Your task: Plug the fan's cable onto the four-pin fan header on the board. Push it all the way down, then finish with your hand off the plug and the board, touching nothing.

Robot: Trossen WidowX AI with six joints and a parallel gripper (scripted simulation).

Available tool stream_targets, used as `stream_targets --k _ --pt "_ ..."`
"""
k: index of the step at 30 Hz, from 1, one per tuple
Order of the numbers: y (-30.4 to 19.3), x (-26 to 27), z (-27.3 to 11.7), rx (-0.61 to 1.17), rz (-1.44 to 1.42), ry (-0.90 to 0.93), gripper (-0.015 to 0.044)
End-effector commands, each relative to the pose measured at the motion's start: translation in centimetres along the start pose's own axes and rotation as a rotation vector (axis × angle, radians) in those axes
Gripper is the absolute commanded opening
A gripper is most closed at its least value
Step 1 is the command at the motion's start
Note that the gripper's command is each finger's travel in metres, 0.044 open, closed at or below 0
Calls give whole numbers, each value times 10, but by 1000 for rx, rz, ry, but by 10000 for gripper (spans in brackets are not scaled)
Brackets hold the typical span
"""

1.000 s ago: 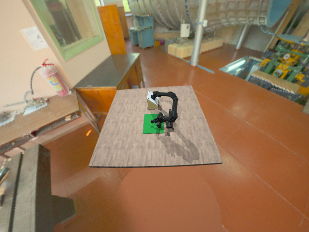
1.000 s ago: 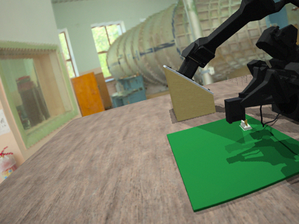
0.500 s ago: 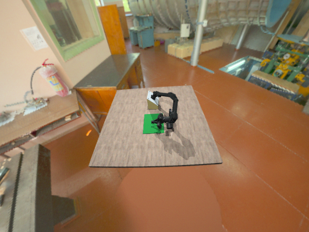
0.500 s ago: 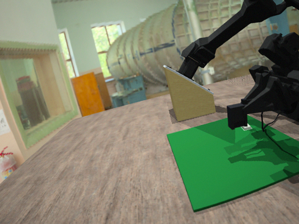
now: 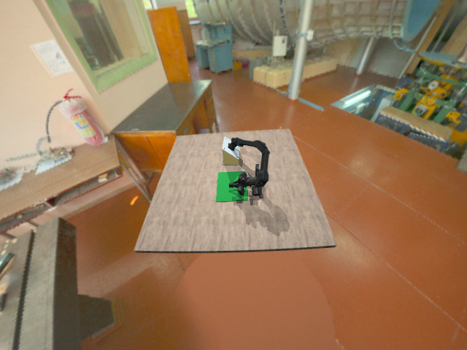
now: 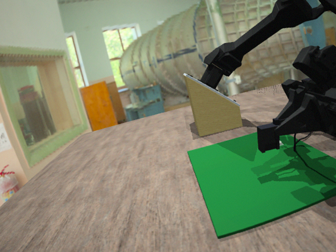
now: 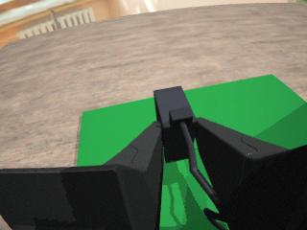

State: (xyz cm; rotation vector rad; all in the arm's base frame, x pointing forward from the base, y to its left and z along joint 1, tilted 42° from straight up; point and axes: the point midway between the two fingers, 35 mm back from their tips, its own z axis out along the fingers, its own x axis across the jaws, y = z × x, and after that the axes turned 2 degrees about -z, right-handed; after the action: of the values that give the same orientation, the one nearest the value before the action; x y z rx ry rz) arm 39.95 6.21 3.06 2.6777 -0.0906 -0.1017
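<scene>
The green board (image 5: 223, 195) (image 6: 225, 191) (image 7: 240, 101) lies flat on the table. My gripper (image 7: 177, 126) is shut on the black fan plug (image 6: 267, 139) (image 7: 172, 102), which juts out past the fingertips. The plug is over the far part of the board. The white fan header (image 6: 281, 143) shows only as a sliver beside the plug in the exterior view; its pins are hidden there, and it is hidden in the wrist view. I cannot tell whether plug and header touch. The dark cable (image 6: 294, 143) (image 7: 192, 155) runs back from the plug between the fingers.
A tan wedge stand (image 5: 230, 159) (image 6: 217, 115) with a sloped white top plate stands behind the board. The arm (image 5: 265, 160) (image 6: 256, 33) reaches from that plate over and round to the board's right side. The wooden table (image 5: 188, 226) (image 6: 106, 184) surrounds the board.
</scene>
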Motion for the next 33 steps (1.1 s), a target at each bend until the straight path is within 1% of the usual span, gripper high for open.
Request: stream_targets --k 1,33 --pt "-4 1 1 4 6 1 0" --pt "-27 1 10 5 6 0 0"
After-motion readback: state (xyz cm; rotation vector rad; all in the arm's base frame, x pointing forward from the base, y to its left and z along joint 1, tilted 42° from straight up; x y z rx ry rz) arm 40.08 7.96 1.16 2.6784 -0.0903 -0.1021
